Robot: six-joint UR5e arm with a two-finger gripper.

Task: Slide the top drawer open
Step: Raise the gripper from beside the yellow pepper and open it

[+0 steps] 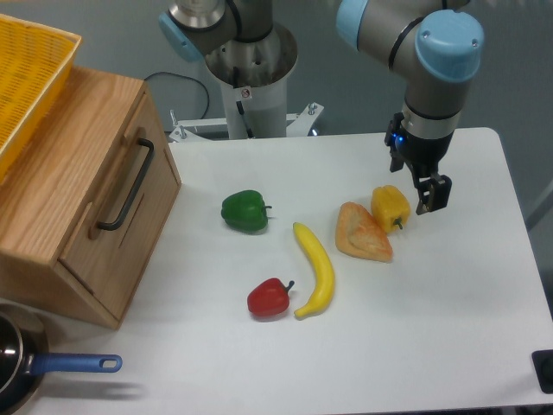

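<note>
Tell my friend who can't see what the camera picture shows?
A robot gripper hangs near a yellow pepper, far from the closed top drawer at left. Bread, a banana, and green and red peppers lie between.

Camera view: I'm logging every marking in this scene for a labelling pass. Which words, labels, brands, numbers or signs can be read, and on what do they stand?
No text can be read here.
Small round sticker on the white robot pedestal: a red-ringed sign, too small to make out.
Drawer front, tool, basket and the toy foods: no markings show.
</note>
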